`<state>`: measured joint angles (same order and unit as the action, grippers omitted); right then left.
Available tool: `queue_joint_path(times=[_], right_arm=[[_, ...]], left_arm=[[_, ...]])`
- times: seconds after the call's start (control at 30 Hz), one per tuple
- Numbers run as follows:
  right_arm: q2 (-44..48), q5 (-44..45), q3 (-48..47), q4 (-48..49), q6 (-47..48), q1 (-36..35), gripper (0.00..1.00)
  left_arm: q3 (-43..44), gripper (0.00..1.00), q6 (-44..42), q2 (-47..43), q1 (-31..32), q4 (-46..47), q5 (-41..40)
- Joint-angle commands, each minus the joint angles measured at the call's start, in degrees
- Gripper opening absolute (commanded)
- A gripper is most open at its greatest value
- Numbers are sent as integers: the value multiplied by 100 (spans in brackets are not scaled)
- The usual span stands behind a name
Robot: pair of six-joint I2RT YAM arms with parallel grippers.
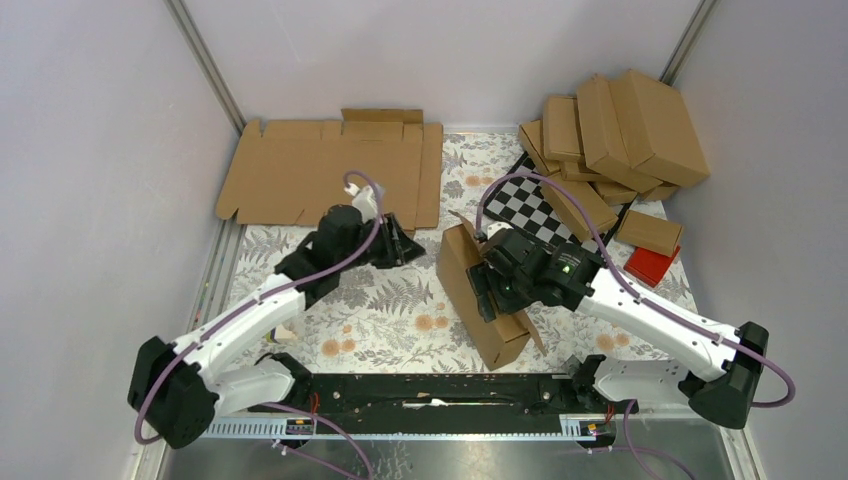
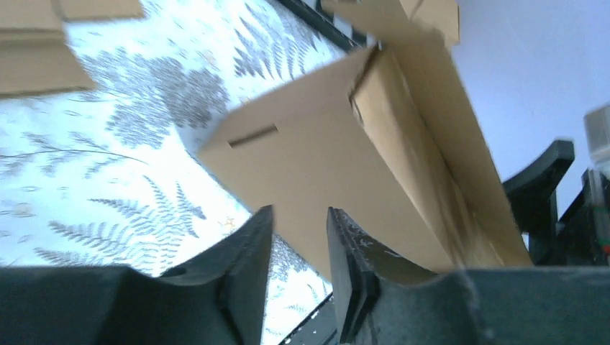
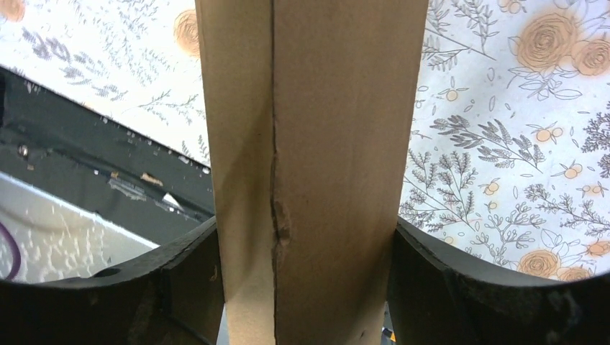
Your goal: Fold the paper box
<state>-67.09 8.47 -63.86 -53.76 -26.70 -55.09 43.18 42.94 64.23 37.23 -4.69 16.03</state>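
The paper box (image 1: 478, 300) is a folded brown carton standing on its edge on the floral cloth, at the middle of the table. My right gripper (image 1: 492, 290) is shut on it from the right, with one finger on each broad face. In the right wrist view the box (image 3: 331, 108) fills the gap between the gripper's (image 3: 309, 273) fingers. My left gripper (image 1: 408, 246) is just left of the box's far end, pointing at it. In the left wrist view that gripper (image 2: 300, 212) is slightly open and empty, with the box (image 2: 324, 144) close ahead.
A flat die-cut cardboard sheet (image 1: 330, 170) lies at the back left. A pile of folded cartons (image 1: 610, 140) sits at the back right over a checkered board (image 1: 530, 205). A red block (image 1: 652, 265) and a small carton (image 1: 650, 232) lie right. A black rail (image 1: 430, 390) runs along the near edge.
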Motion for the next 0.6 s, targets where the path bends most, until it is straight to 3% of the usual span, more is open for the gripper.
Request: queue_joint_path(times=[0.0, 0.1, 0.2, 0.27, 0.43, 0.57], right_arm=[[315, -514, -12, -154, 673, -46, 73], [376, -717, -4, -295, 896, -46, 75], [360, -832, 30, -364, 1001, -46, 74], [334, -1035, 81, -343, 1062, -45, 74], [354, -1151, 66, -341, 1181, -46, 74], [442, -1152, 6, -346, 1267, -46, 74]], left_arm=[[569, 48, -985, -410, -294, -943, -988], [579, 73, -1545, -484, -475, -880, -993], [431, 87, -2267, -612, -627, -264, -620], [411, 91, -2452, -626, -797, 48, -650], [186, 99, -2890, -390, -1034, 1480, 278], [377, 99, -2837, 71, -1064, 2046, 751]])
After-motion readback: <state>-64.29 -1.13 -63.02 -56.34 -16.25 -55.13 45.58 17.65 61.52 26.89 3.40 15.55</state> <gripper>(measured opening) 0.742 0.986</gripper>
